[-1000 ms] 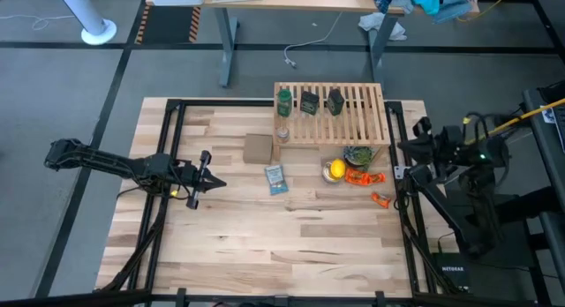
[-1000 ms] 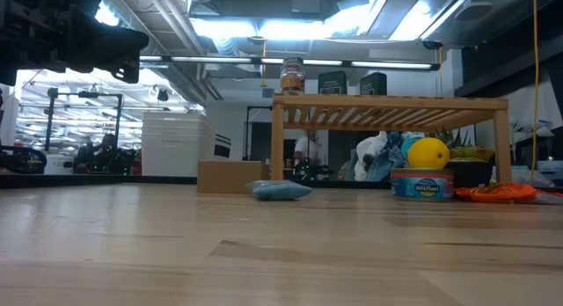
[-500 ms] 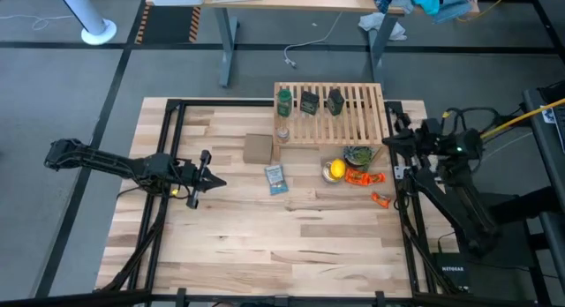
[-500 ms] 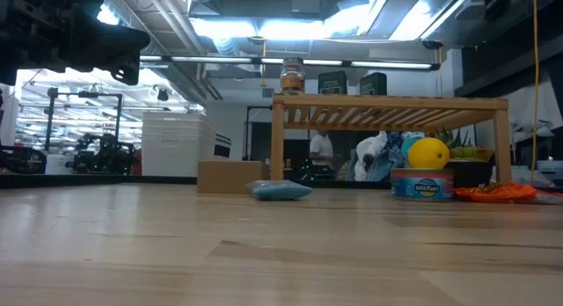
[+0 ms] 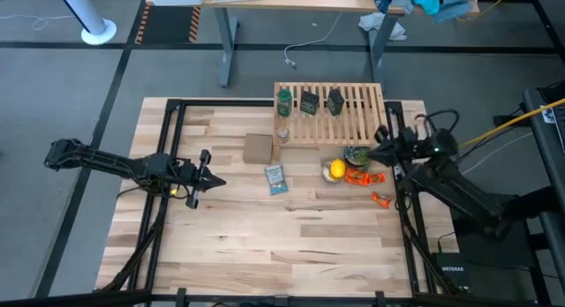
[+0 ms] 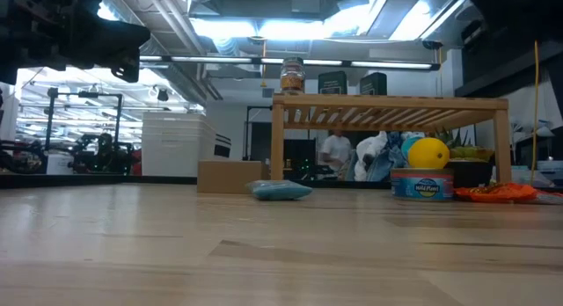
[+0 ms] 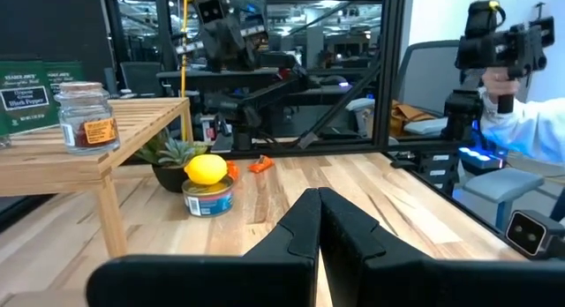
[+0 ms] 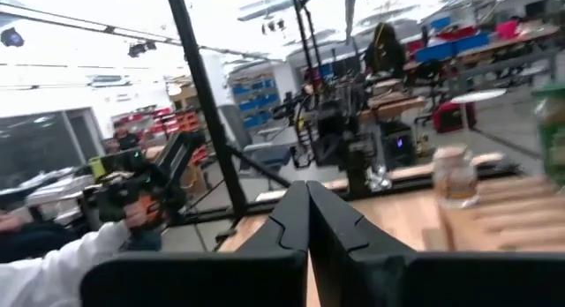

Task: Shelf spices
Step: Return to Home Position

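Light wooden slats form the shelf (image 5: pixel 331 113), which is set at the 12 o'clock edge of the table (image 5: pixel 265 245). All four spices are seen on top of it. The green bottle (image 5: pixel 283 101) is placed at its 10 o'clock corner and the clear glass jar (image 5: pixel 282 131) at its 8 o'clock corner. The green-labelled tin (image 5: pixel 309 102) and the dark tin (image 5: pixel 335 101) are lined up toward 3 o'clock from the bottle. In the low view the jar and both tins are shown upright on the slats.

A lemon (image 5: pixel 335 171) is seated on a round can (image 6: pixel 422 183) at 6 o'clock from the shelf, with a small potted plant (image 5: pixel 358 154) just beside it toward 2 o'clock. A cardboard box (image 5: pixel 258 149) is found near the shelf's 8 o'clock leg, and a blue-and-white packet (image 5: pixel 275 178) at 5 o'clock from the box.

The left gripper (image 7: pixel 318 201) is held at the table's 9 o'clock side, well apart from the shelf, its fingers pressed together with nothing between them. The right gripper (image 8: pixel 306 197) is held above the table's 3 o'clock side, near the shelf's 4 o'clock corner and beside the plant. Its fingers are likewise closed on nothing.
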